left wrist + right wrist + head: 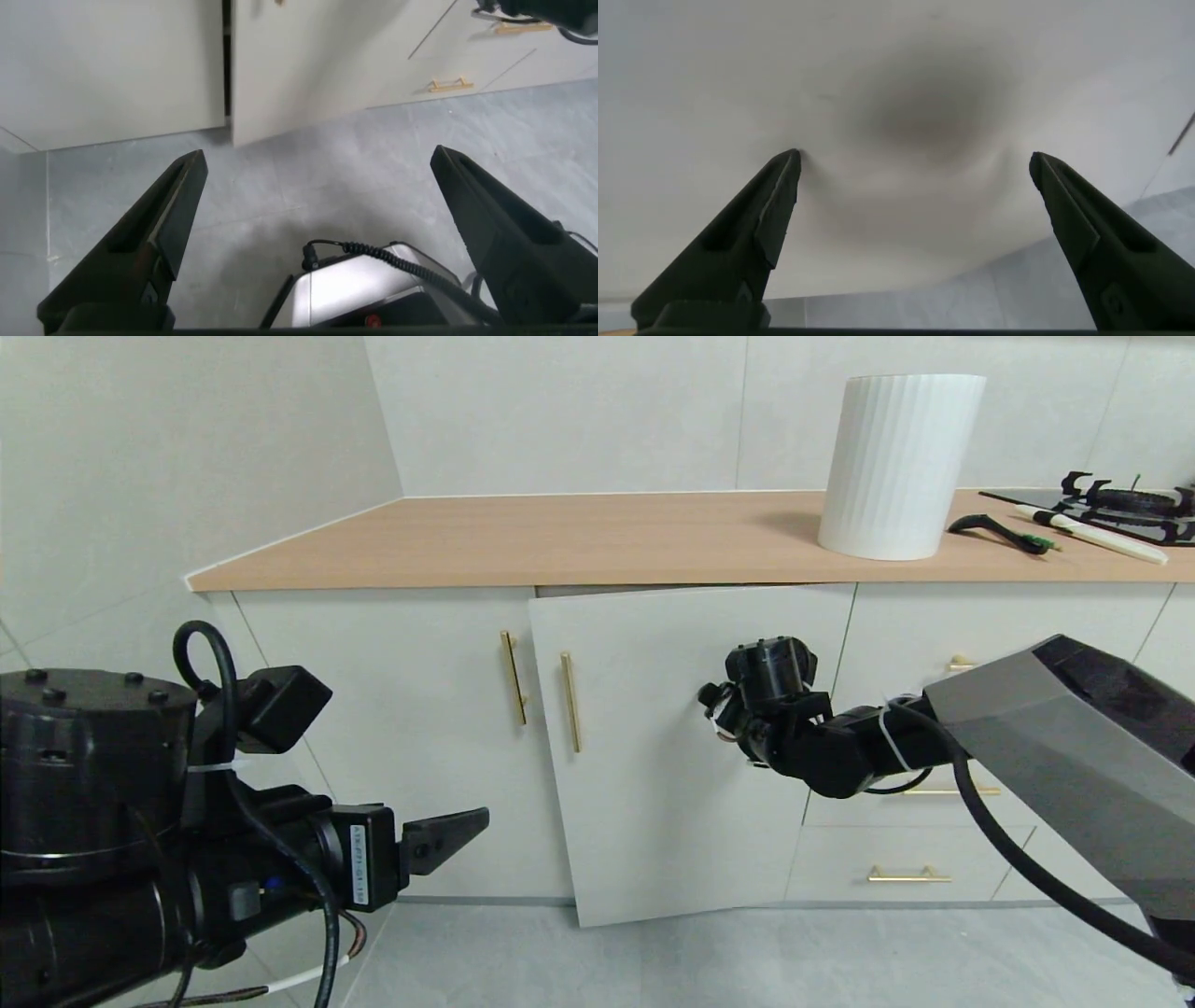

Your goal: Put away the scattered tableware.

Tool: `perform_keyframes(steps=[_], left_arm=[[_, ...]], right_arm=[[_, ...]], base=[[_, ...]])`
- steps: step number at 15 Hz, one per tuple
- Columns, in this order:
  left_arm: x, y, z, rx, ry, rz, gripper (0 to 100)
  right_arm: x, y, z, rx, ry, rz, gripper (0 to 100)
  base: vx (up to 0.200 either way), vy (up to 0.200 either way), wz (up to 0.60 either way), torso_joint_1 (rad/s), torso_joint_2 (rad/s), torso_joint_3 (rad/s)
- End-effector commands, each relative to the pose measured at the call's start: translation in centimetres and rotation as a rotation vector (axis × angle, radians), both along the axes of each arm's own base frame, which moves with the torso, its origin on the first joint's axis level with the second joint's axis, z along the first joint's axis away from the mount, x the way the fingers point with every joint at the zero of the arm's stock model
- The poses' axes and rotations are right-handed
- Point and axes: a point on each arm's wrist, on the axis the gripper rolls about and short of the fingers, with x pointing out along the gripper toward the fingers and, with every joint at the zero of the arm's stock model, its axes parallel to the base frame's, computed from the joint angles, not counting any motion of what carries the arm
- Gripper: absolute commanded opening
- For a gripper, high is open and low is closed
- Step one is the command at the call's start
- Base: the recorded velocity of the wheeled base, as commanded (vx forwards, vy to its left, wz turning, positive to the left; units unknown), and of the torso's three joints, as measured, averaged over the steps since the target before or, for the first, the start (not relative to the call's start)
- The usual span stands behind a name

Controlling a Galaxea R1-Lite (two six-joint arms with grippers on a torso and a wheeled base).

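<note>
Left tool (318, 173): low at the robot's left, in front of the cabinets, above the grey floor (653, 961). Its fingers are spread wide with nothing between them.
Right tool (915, 168): out in front of the cabinet door (672, 756), pointed straight at the door's pale face. Its fingers are spread wide and grasp nothing. The tips are right up at the panel, but whether they press on it cannot be told.
Cabinet door: ajar, with its handle side swung out from the cabinet front. Its gold bar handle (570, 702) is upright, just beside the matching handle (513, 678) of the shut door on the left.
Tableware: on the wooden table (560, 537) at its far right end. A black-handled utensil (999, 530) lies nearest the container, and a white-handled utensil (1102, 535) lies just right of it. Both lie flat, well apart from both tools.
White ribbed container (896, 467): stands upright on the table, left of the utensils.
Black gas hob (1130, 502): behind the utensils at the table's right edge.
Drawers: right of the open door, with a gold handle (908, 875) on the lowest.
</note>
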Motion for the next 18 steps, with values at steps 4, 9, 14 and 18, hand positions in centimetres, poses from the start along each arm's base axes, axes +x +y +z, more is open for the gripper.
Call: perform_keyframes(steps=[4,9,14,18], left_arm=[[0.1,0.0,-0.1,0.002,0.004,0.001,100],[0.1,0.0,-0.1,0.003,0.005,0.001,100],[0.1,0.0,-0.1,0.002,0.004,0.001,100],[-0.1,0.1,-0.2,0.006,0.003,-0.002,100]], right_arm=[[2.9,-1.0,-2.1,-0.032,-0.023,-0.13,100],[3.3,-1.2,-2.4,-0.034,-0.025,-0.145,100],[-1.5,-0.6,1.4,0.0,0.001,0.002,100],[-8.4,-2.7,6.9,0.082,-0.019,0.258,100]], base=[[0.0,0.0,0.0,0.0,0.0,0.0],[0.0,0.0,0.0,0.0,0.0,0.0],[0.0,0.0,0.0,0.0,0.0,0.0],[0.0,0.0,0.0,0.0,0.0,0.0]])
